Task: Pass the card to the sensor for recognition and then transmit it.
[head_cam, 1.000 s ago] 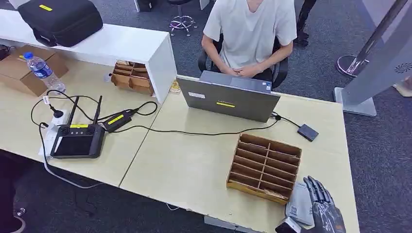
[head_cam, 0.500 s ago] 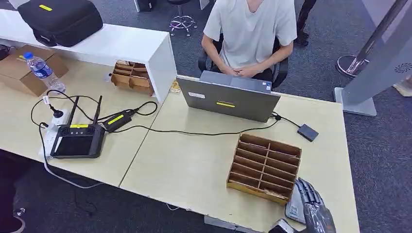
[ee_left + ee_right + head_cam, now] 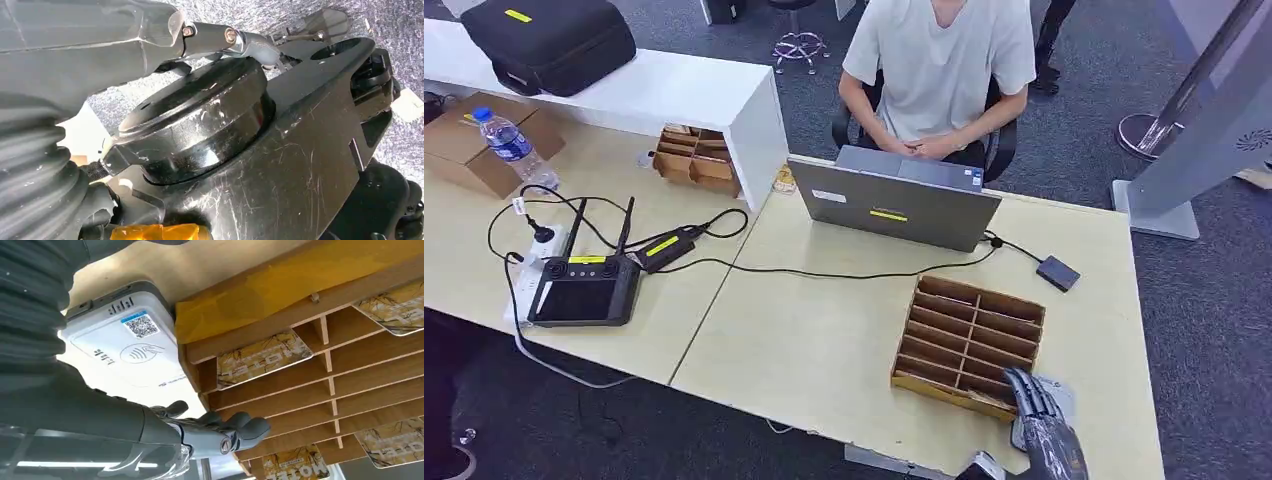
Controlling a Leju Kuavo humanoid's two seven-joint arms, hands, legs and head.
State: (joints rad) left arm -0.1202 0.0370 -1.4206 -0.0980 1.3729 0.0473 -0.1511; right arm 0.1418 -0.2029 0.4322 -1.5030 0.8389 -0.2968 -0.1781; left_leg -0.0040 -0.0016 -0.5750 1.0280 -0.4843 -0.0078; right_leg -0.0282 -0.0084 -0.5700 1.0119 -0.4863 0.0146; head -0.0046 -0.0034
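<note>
Right hand point(image 3: 1042, 415) hovering at the near corner of the slotted wooden card rack point(image 3: 969, 343), dark fingers point(image 3: 235, 432) loosely apart, gripping nothing. Patterned yellow card point(image 3: 262, 358) lying in its slot, right beside the white square card reader point(image 3: 125, 337), handy for tapping.

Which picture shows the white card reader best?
The right wrist view: the card reader is close, with its QR code and tap symbol clear. In the head view the right hand covers most of it. The left wrist view looks elsewhere.
</note>
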